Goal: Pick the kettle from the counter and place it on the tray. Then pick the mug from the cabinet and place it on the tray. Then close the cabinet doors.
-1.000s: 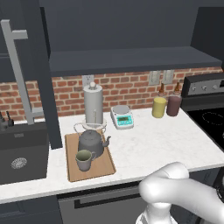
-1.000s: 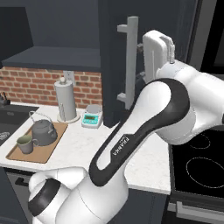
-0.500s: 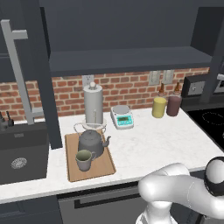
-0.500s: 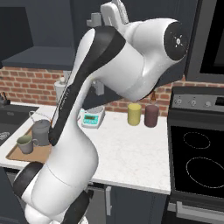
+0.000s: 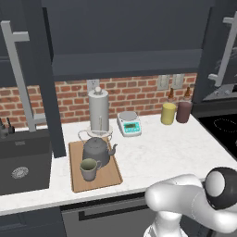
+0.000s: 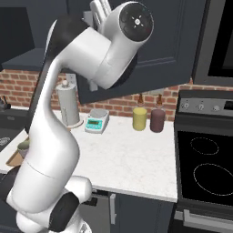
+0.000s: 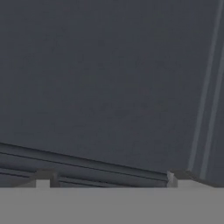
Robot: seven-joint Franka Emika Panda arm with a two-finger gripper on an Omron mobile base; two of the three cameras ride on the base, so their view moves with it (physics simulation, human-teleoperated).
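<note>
Gripper [image 7: 107,180]: in the hand view the two finger tips [image 7: 45,178] sit far apart at the bottom edge, one at each side. Jaws wide, nothing between them, nothing held. Straight ahead of the tips is a flat dark navy-grey panel with a vertical seam near its right side; whether the tips touch it cannot be told.

Arm: in the right base view it rises from the lower left and reaches up high in front of the cabinet [image 6: 154,54].

Tray [image 5: 95,167]: lies on the counter [image 5: 162,152], left part, just right of the sink [image 5: 21,164]. Kettle [image 5: 96,150] stands on the far half of the tray, spout to the right. Mug [image 5: 89,169] stands on the near half, just in front of the kettle, handle to the right.

Cabinet doors: left door [image 5: 44,74] stands open, bar handle outward; right door [image 5: 222,51] also swung open at the right edge.

Behind the tray: tall silver cylinder [image 5: 98,111]. Right of it, a small scale [image 5: 129,123], then yellow canister [image 5: 168,113] and maroon canister [image 5: 183,111] by the brick wall.
</note>
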